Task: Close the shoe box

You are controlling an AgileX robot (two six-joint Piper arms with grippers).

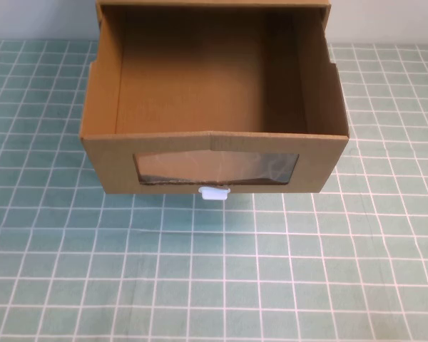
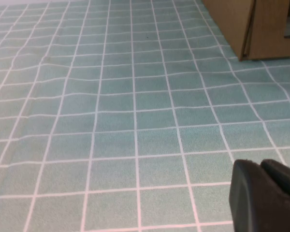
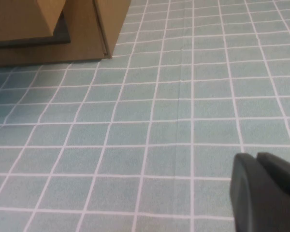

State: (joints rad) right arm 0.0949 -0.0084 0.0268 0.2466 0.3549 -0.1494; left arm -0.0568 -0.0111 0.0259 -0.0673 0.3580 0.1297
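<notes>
High view: box (image 1: 214, 107) at table's (image 1: 214, 285) far middle, drawer pulled out toward robot, window (image 1: 217, 169) in front panel, white tab (image 1: 215, 193) just below it; no arm in sight.
Left wrist view: left gripper (image 2: 266, 195) low over bare cloth, well apart from box corner (image 2: 241, 29); fingers (image 2: 249, 193) pressed together.
Right wrist view: right gripper (image 3: 263, 191) low over cloth, well apart from box corner (image 3: 87, 29); fingers (image 3: 251, 188) likewise together.
Risk: off-centre push could skew drawer and jam it in sleeve; push without bracing could slide whole box away.
Room: open cloth on both sides and in front; front panel edge free to reach.
</notes>
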